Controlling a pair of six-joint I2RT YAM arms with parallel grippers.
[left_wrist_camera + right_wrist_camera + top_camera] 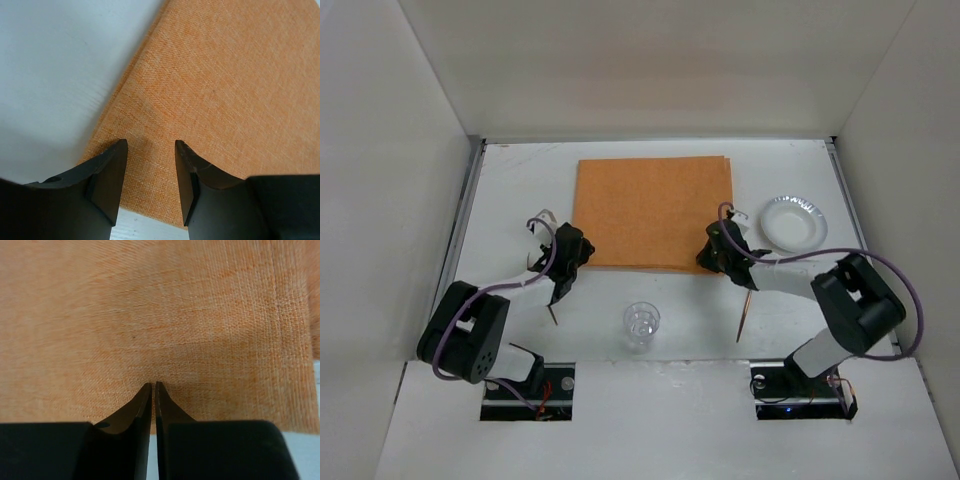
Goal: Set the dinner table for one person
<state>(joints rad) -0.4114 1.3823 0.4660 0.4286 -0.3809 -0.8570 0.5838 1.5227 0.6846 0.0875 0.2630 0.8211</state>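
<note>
On the white dinner table (515, 190) an orange cloth mat (652, 210) lies flat at the back centre. My left gripper (581, 258) hovers at the mat's near-left corner (215, 90); its jaws (151, 146) stand open astride the mat's near edge with nothing gripped. At the mat's near-right edge is my right gripper (712, 259). In the right wrist view its jaws (153, 385) are closed to a thin slit, empty, over the mat near its edge (150, 330).
A clear glass cup (641, 325) stands between the arm bases. A silver-rimmed white plate (794, 221) sits right of the mat. One thin brown stick (745, 318) lies near the right arm, a shorter one (553, 315) near the left arm. Metal rails (465, 215) edge the table.
</note>
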